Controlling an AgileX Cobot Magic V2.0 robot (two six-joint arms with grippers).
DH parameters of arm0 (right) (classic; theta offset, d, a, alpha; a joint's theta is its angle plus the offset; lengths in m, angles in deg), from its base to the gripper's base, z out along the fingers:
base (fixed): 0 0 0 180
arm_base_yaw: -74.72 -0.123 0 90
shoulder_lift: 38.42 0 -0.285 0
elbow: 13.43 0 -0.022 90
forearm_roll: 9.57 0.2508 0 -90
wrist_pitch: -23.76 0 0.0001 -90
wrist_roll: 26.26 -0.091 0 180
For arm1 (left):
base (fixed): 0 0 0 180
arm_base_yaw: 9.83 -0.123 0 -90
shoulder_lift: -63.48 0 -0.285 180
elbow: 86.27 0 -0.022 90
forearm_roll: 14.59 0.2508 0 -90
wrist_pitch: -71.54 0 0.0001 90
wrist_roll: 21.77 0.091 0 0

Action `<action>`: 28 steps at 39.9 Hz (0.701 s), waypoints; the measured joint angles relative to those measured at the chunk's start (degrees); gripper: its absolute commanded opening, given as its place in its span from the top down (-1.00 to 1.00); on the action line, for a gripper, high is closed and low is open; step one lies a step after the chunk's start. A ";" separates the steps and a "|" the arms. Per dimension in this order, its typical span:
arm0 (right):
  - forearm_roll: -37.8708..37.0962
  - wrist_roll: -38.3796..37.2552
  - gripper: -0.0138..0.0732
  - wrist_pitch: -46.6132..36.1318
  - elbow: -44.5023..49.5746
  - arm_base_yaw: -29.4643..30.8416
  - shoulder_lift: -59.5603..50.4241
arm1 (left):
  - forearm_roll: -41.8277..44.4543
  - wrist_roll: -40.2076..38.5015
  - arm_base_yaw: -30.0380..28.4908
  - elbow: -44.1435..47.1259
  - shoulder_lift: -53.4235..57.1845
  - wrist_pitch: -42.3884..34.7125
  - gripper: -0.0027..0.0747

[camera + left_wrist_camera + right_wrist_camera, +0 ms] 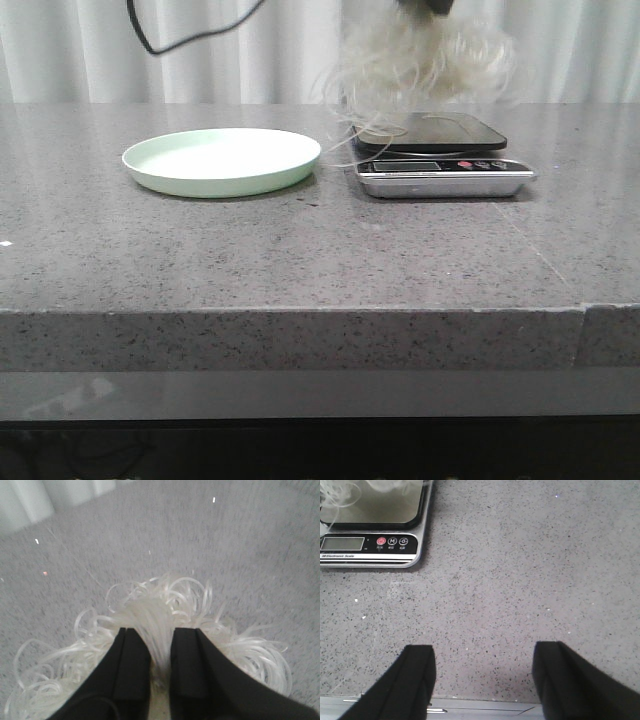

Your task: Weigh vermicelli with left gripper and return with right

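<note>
The vermicelli is a fluffy tangle of whitish strands hanging in the air just above the kitchen scale, with a few strands trailing onto it. My left gripper is shut on the vermicelli, its black fingers pinching the bunch; in the front view only its tip shows at the top edge. My right gripper is open and empty over bare counter, near the front edge, with the scale ahead of it. A pale green plate lies empty left of the scale.
The grey speckled counter has its front edge close to the right gripper. White curtains hang behind. A black cable loops at the upper left.
</note>
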 measured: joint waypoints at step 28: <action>0.00 0.00 -0.56 0.00 0.00 0.00 0.00 | 1.97 0.00 0.08 -4.54 9.95 4.60 -0.20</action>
